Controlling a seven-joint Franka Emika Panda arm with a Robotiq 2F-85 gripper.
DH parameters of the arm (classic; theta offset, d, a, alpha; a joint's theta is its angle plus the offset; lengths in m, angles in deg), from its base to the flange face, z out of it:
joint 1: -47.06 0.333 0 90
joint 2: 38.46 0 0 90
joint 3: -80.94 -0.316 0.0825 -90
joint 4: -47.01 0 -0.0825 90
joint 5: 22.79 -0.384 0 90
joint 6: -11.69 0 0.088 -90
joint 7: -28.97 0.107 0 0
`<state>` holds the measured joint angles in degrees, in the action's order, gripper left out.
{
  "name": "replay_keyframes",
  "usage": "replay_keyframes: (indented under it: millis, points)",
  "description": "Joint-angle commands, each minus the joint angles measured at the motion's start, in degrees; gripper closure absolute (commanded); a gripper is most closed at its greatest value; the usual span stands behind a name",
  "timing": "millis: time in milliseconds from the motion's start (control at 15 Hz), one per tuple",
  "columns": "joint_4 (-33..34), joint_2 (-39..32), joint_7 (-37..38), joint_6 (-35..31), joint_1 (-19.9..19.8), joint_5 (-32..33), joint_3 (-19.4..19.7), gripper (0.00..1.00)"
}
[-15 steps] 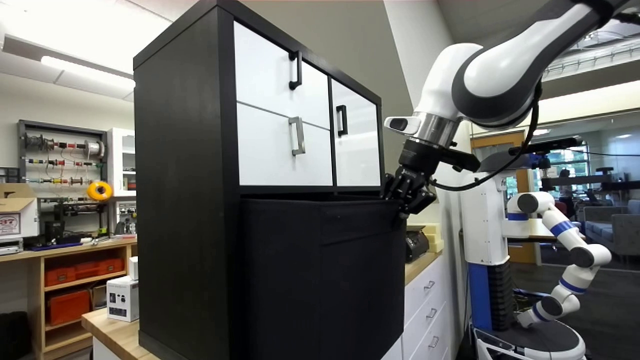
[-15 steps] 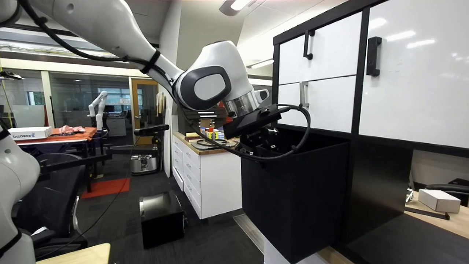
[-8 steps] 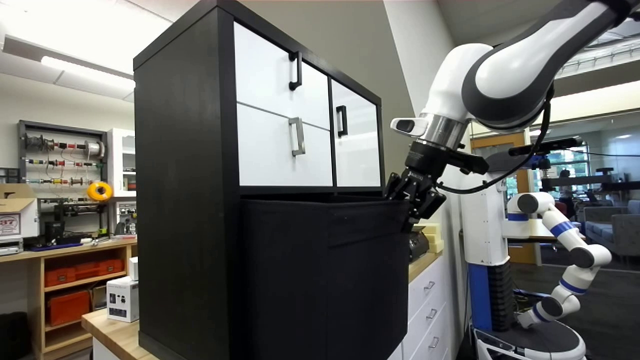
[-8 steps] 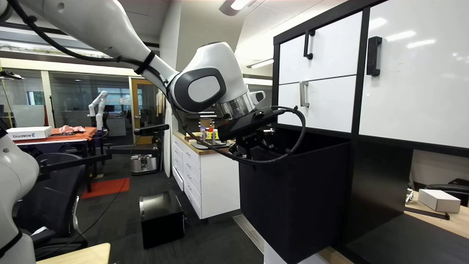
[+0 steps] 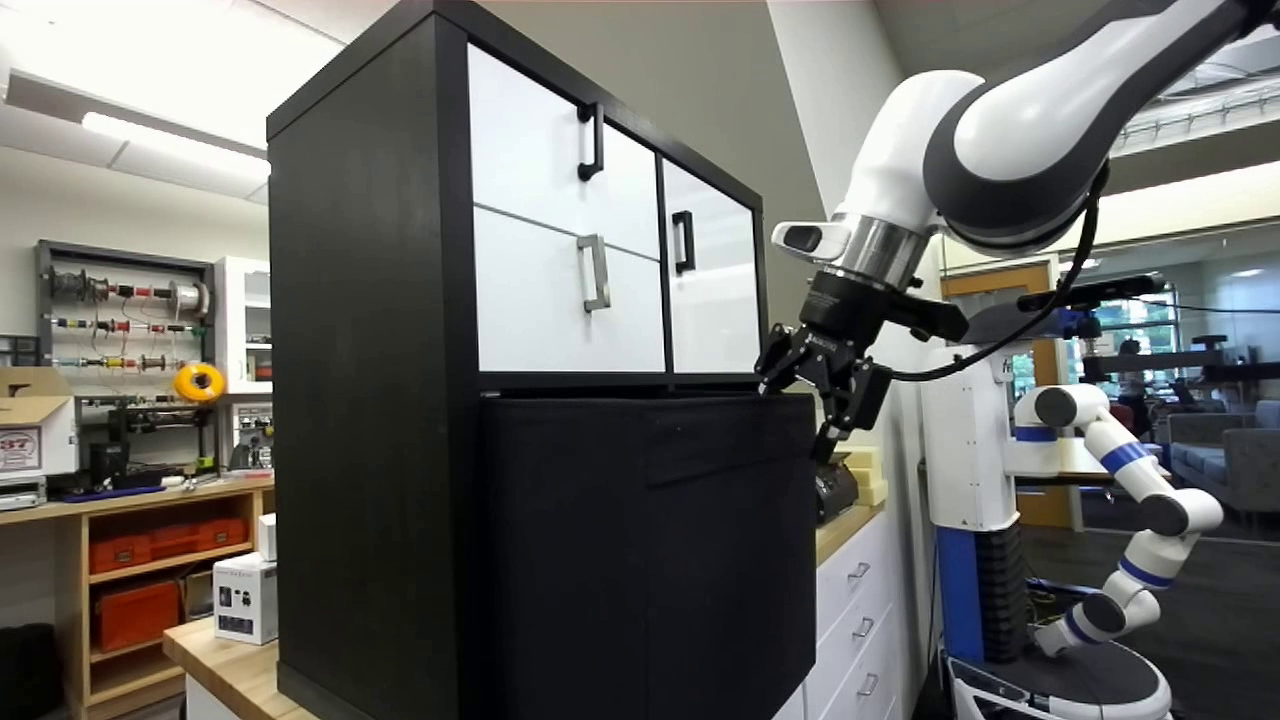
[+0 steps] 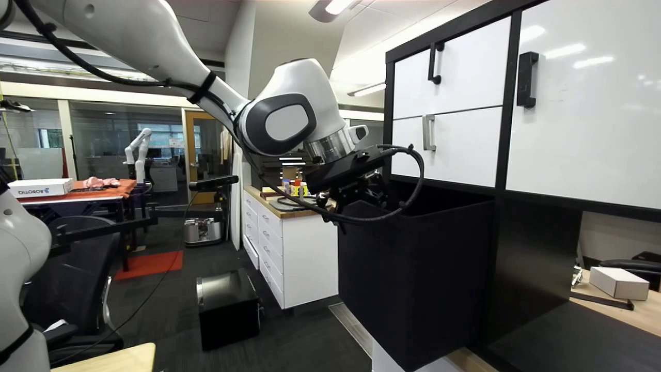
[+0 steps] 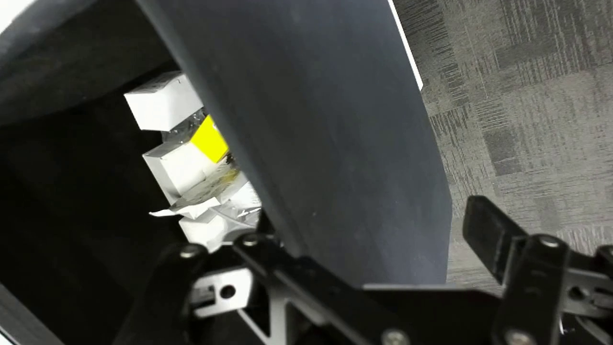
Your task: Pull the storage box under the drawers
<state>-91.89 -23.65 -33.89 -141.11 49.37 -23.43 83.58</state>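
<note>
My gripper [image 5: 794,418] stands spread wide, straddling the outer wall of the storage box [image 5: 650,555], which juts out below it from under the drawers [image 5: 545,300]. I judge the pull far from done; the next move calls for lifting clear without snagging. Only the wrist view shows white cartons [image 7: 165,106] inside the box.
</note>
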Motion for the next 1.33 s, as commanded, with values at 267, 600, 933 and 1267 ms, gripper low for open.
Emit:
replay_keyframes:
  millis: [267,600,933,1267]
  points:
    - [3.7,0.9,4.4,0.7,0.6,3.7,-1.2,0.0]
    - [9.8,0.3,18.2,14.4,-0.1,7.6,-3.3,0.0]
    - [16.4,-0.2,28.2,28.0,0.7,5.7,-3.2,0.0]
    - [20.8,-0.8,38.4,36.5,0.3,5.9,-3.1,0.0]
